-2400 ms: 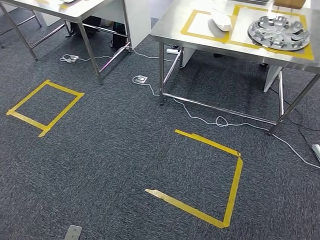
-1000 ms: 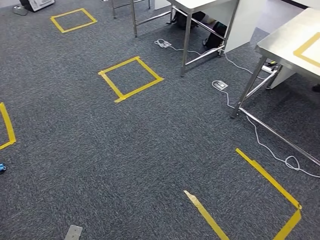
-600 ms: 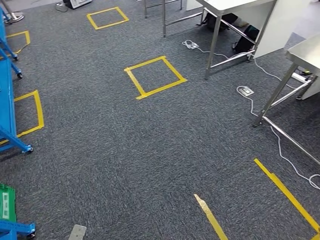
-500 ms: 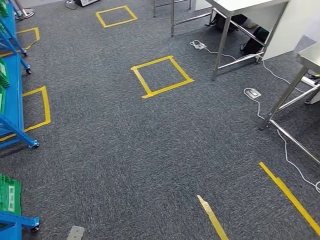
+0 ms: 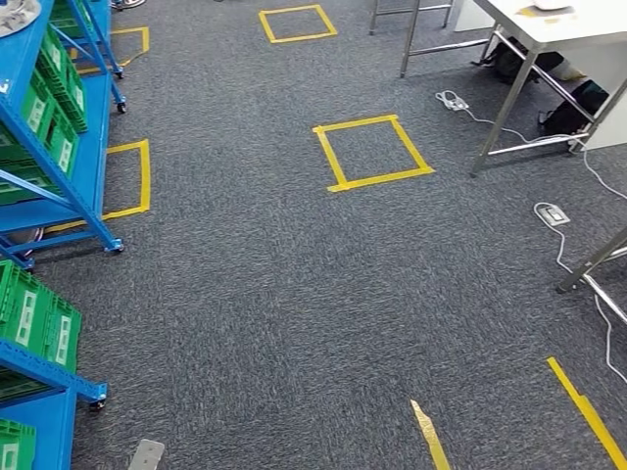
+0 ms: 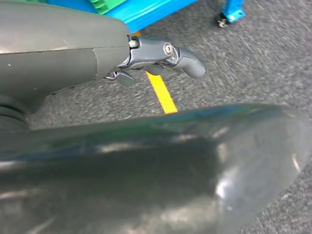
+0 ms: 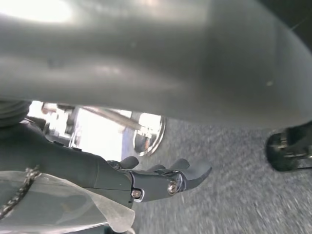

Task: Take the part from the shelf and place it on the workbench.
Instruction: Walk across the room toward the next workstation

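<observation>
The blue shelf stands at the left edge of the head view on the grey carpet, a wheeled metal rack with sloping tiers holding green crates. A silvery round part lies on its top tier at the far left, mostly cut off. The workbench stands far right, its pale top on steel legs.

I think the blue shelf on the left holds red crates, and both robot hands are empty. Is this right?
Not quite. The crates on the blue shelf are green, not red, as the head view shows. The rest stands: the left robot hand and the right robot hand hold nothing, as the wrist views show.
</observation>
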`<state>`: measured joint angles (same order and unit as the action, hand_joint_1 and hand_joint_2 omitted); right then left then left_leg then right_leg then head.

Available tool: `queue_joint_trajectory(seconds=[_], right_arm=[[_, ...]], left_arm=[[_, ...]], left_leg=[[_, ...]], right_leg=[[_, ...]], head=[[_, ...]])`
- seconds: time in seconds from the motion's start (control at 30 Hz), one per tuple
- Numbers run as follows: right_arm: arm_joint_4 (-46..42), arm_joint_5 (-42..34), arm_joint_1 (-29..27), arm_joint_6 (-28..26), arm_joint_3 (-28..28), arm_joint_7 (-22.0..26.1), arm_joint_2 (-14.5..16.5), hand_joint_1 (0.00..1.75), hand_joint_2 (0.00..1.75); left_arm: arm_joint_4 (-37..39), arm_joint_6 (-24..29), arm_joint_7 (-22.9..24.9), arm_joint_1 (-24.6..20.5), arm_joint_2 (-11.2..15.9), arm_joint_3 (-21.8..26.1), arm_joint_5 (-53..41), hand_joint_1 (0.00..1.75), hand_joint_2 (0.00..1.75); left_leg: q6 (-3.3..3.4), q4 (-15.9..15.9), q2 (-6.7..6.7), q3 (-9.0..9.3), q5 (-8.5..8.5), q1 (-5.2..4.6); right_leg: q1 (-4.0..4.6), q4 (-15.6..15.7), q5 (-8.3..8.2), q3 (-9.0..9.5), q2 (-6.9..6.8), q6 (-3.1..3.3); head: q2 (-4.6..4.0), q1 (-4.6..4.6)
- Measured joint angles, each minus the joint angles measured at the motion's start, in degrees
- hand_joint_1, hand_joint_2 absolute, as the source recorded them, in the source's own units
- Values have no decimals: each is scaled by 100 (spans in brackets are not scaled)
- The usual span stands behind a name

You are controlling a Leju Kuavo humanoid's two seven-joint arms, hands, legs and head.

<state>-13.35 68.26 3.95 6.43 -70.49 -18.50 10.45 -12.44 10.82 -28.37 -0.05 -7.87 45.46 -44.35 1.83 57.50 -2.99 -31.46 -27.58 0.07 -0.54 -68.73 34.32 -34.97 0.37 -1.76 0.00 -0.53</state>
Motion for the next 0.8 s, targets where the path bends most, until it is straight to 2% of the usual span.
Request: queue_joint_trajectory(seconds=[0.03,0.07,0.1,0.13,0.2,0.23,0.27,0.3,0.37,0.4,0.43,0.47,0.53,0.6,0.63,0.7,0.77,0.8], right_arm=[[0,0,1,-1,0,-5,-1,0,0],[0,1,4,-1,0,-3,-2,0,0],[0,1,8,-2,0,14,-4,0,0],[0,2,11,-2,0,30,-5,0,0],[0,2,21,-5,0,60,-6,0,0],[0,1,25,-6,0,58,-5,0,0],[0,1,25,-7,0,56,-5,0,0],[0,1,19,-7,0,55,-4,0,0],[0,1,4,-7,0,55,-4,0,0],[0,2,-1,-8,0,56,-4,0,0],[0,2,-1,-10,0,56,-4,0,0],[0,2,-1,-13,0,56,-4,0,0],[0,3,4,-20,0,56,-4,0,0],[-1,5,16,-38,0,56,-4,0,0],[-1,7,27,-49,0,57,-4,0,0],[-2,11,55,-68,0,58,-4,0,0],[-2,15,70,-78,0,56,-4,0,0],[-2,16,68,-81,-1,56,-4,0,0]], left_arm=[[0,0,0,-1,-2,0,0,0,0],[0,0,0,-6,-5,0,0,0,0],[0,0,0,-11,-8,0,0,0,0],[0,0,0,-12,-11,0,0,0,0],[0,1,0,-1,-17,1,0,0,0],[0,2,0,7,-19,2,0,0,0],[0,3,0,9,-19,3,0,0,0],[0,5,1,3,-19,4,0,0,0],[0,7,1,-11,-25,3,-4,0,0],[0,7,1,-11,-28,3,-5,0,0],[0,9,0,-6,-29,4,-8,0,0],[0,12,1,1,-29,5,-8,0,0],[0,25,1,8,-25,16,-12,0,0],[0,39,0,3,-26,31,-32,0,0],[0,45,0,5,-29,38,-46,0,0],[0,54,0,20,-32,52,-68,0,0],[0,58,0,28,-33,72,-75,0,0],[0,61,0,21,-31,81,-78,0,0]], left_leg=[[-7,1,-68,8,2,3],[-25,10,-130,6,1,-1],[-54,15,-182,-6,6,2],[-92,17,-228,-26,14,11],[-175,13,-311,-62,37,39],[-203,49,-280,-83,10,44],[-227,170,-192,-138,-80,42],[-247,406,-67,-241,-235,38],[-289,1145,162,-572,-628,44],[-310,1467,206,-713,-748,56],[-327,1626,229,-775,-766,67],[-339,1555,246,-727,-668,79],[-350,848,315,-346,-277,99],[-321,176,409,8,-70,87],[-289,39,438,77,-65,74],[-202,5,424,80,-88,49],[-123,-13,394,78,-69,49],[-86,-22,374,78,-57,54]], right_leg=[[-3,429,-214,185,93,26],[-9,812,-361,351,187,49],[-8,1068,-434,466,264,66],[-2,1178,-434,526,305,77],[12,1224,-456,565,230,107],[9,1255,-480,588,173,135],[1,1289,-503,600,108,165],[-8,1320,-519,611,32,189],[2,1327,-515,613,-124,211],[7,1326,-508,614,-204,214],[9,1325,-501,616,-280,212],[8,1323,-493,623,-341,204],[5,1317,-467,654,-437,168],[28,1294,-428,644,-498,106],[39,1289,-414,635,-518,76],[36,1293,-407,666,-547,21],[10,1178,-300,636,-426,-37],[1,956,-158,525,-316,-57]], head=[[0,0],[0,1],[0,3],[0,3],[0,4],[0,6],[0,17],[0,26],[0,39],[0,37],[0,38],[0,39],[0,40],[0,37],[0,34],[0,28],[0,19],[0,11]])
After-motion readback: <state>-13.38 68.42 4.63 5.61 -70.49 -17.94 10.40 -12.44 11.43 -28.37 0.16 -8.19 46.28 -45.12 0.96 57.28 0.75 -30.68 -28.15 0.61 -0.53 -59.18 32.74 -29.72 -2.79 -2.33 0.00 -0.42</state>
